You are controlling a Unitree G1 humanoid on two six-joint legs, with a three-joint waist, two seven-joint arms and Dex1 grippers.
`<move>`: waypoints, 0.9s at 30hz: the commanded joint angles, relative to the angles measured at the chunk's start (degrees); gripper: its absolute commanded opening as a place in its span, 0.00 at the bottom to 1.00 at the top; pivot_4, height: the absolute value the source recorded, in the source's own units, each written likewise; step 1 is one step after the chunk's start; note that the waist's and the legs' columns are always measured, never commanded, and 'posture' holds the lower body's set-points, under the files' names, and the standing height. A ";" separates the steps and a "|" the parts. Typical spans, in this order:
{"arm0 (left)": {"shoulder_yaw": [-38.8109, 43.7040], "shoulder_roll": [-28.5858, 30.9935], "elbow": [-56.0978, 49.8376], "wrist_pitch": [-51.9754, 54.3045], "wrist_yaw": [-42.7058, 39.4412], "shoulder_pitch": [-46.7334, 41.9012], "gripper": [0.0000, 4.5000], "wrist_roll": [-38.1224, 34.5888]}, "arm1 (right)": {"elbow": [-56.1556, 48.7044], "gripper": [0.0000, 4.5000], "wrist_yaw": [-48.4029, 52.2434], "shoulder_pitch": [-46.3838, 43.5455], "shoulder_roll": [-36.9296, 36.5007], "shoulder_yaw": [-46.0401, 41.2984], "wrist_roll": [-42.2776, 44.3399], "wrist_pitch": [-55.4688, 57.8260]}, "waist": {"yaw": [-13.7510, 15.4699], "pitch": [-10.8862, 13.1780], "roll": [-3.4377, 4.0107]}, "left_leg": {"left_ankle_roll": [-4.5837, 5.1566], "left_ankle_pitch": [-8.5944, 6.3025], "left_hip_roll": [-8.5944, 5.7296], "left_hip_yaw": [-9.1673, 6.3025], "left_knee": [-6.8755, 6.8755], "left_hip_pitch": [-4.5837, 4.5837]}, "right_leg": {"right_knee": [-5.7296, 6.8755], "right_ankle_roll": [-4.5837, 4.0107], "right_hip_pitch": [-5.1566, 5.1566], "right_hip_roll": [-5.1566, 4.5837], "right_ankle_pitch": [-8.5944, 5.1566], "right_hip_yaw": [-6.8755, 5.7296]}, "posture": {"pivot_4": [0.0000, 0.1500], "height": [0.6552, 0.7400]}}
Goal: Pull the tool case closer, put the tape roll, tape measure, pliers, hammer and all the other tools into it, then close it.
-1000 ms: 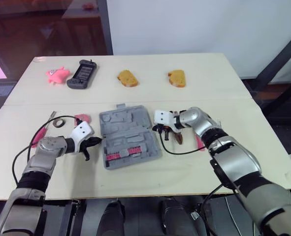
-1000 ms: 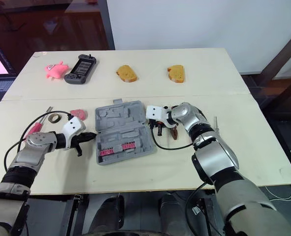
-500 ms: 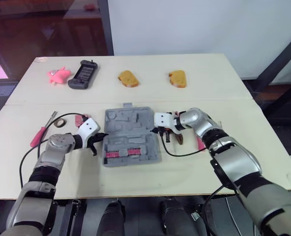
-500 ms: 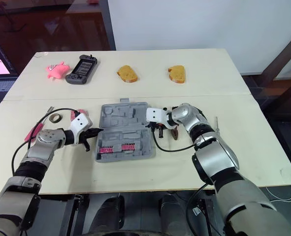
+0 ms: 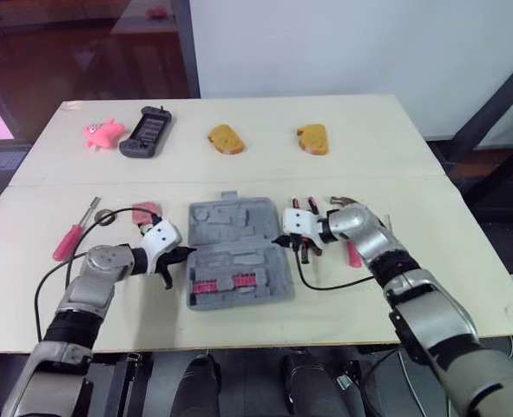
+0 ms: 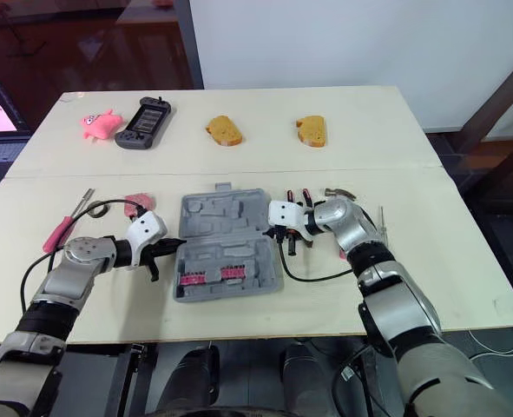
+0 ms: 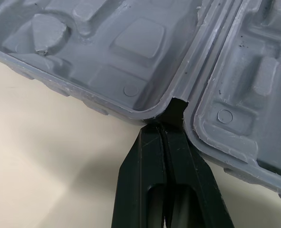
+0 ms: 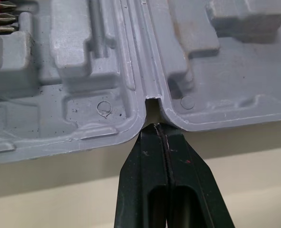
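Two grippers had dragged the open tool case (image 5: 237,252) nearer and squared it up
Left gripper (image 5: 180,254) and right gripper (image 5: 284,242), fingers pressed together, tips at the case's hinge notches on either side; pliers (image 5: 311,202) just beside its right edge, packing not yet begun

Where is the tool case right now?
In the head views the tool case lies on the table, centred in its near half, with the left gripper at its left edge and the right gripper at its right edge.
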 commanded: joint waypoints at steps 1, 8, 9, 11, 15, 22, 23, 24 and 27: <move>-1.00 0.05 -4.03 1.91 0.31 3.47 0.00 -0.58 | -12.15 0.01 1.55 4.14 0.16 0.01 2.51 6.54 | -0.02 -0.01 0.00 | 0.00 0.00 0.00 0.00 0.00 0.00 | 0.00 0.00 0.00 0.00 0.00 0.00 | 1.00 1.00; 1.82 1.26 -14.39 6.01 2.74 13.42 0.00 -2.78 | -27.78 0.01 1.96 11.79 -0.10 1.48 3.36 18.12 | -0.56 -0.02 0.01 | 0.01 -0.01 0.02 0.00 -0.03 0.04 | -0.01 -0.02 0.00 0.02 -0.01 0.02 | 1.00 1.00; 1.90 1.48 -15.59 6.65 2.71 14.41 0.00 -3.09 | -29.09 0.01 1.96 12.50 -0.30 1.61 3.39 19.09 | -0.57 -0.02 0.01 | 0.01 -0.01 0.02 0.00 -0.03 0.04 | -0.01 -0.02 0.00 0.02 -0.01 0.02 | 1.00 1.00; 2.12 1.77 -17.79 7.86 2.97 16.02 0.00 -3.58 | -31.60 0.01 2.16 13.84 -0.87 1.82 3.57 20.92 | -0.49 -0.02 0.01 | 0.01 -0.01 0.02 0.00 -0.02 0.04 | -0.02 -0.02 0.02 0.02 -0.01 0.01 | 1.00 1.00; 2.97 2.42 -21.14 9.71 3.63 18.86 0.00 -4.75 | -36.41 0.01 2.62 16.28 -1.96 2.38 4.45 24.34 | -0.41 -0.02 0.00 | 0.01 -0.01 0.01 0.00 -0.03 0.03 | -0.05 -0.02 0.02 0.01 -0.02 0.01 | 1.00 1.00; 3.10 2.89 -25.47 11.58 4.38 23.88 0.00 -5.50 | -43.13 0.01 2.55 20.53 -3.72 3.25 5.82 29.47 | -0.36 -0.03 -0.01 | 0.01 -0.01 0.02 0.00 -0.04 0.03 | -0.10 -0.02 0.03 0.01 -0.02 0.02 | 1.00 1.00; 3.05 2.96 -25.77 11.76 4.33 24.12 0.00 -5.56 | -43.53 0.01 2.42 20.80 -3.98 3.39 5.92 29.83 | -0.34 -0.03 -0.01 | 0.01 -0.01 0.01 0.00 -0.03 0.04 | -0.12 -0.02 0.04 0.01 -0.02 0.02 | 1.00 1.00; 2.99 3.19 -26.20 11.73 3.75 24.58 0.00 -5.87 | -43.95 0.01 2.17 21.06 -4.25 3.66 5.84 30.19 | -0.30 -0.03 -0.01 | 0.01 -0.01 0.02 0.00 -0.03 0.04 | -0.13 -0.02 0.04 0.01 -0.02 0.02 | 1.00 1.00; 3.09 4.00 -27.22 11.89 2.90 25.93 0.00 -6.59 | -45.69 0.01 1.69 21.93 -4.73 4.40 5.77 31.36 | -0.27 -0.04 -0.02 | 0.01 -0.02 0.02 0.00 -0.04 0.04 | -0.15 -0.03 0.04 0.01 -0.03 0.02 | 1.00 1.00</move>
